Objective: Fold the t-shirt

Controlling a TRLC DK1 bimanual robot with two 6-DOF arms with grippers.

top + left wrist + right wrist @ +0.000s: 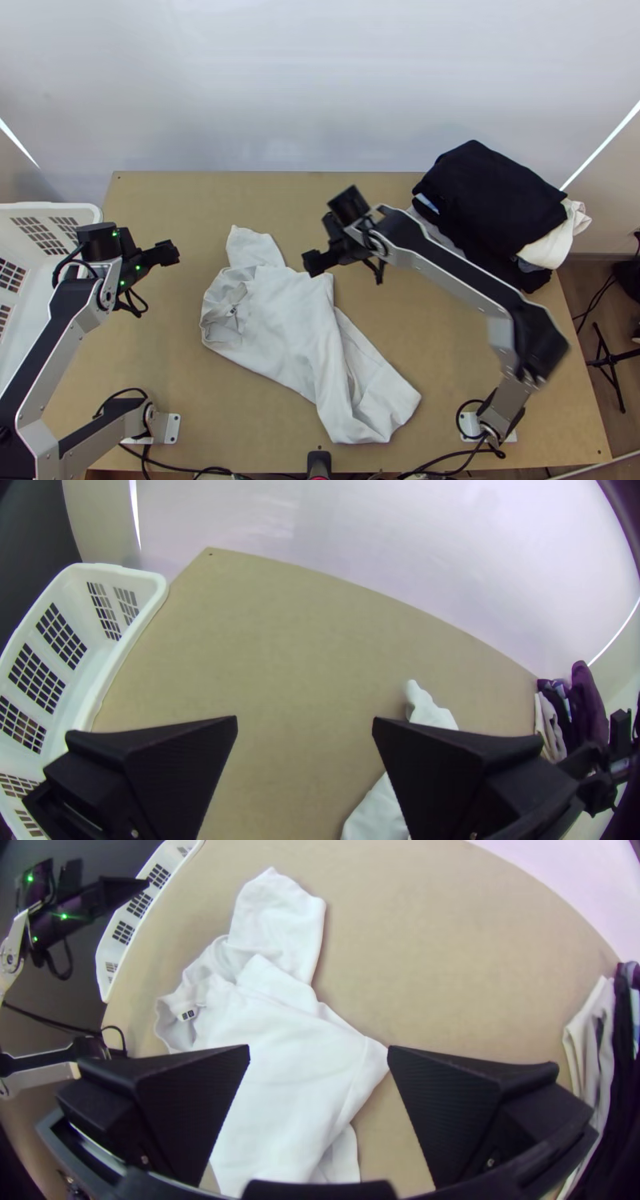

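Pale sheeting [320,88] rises behind the wooden table [240,416], and a white basket [48,206] sits at its left edge. On the far right of the table is a pile [496,196] of clothes, black on top, with white and grey below.

The white shirt [288,320] lies rumpled across the middle, slanting from the far left toward the near right. Its collar [210,310] is on the left, with a small label [234,310] beside it; one sleeve [252,246] sticks out toward the far edge.

The left gripper [170,253] hangs between basket and shirt, its fingers spread wide with nothing in them. The right gripper [314,262] is at the shirt's far right corner, its fingers also wide apart and gripping nothing; whether one touches the cloth I cannot tell.
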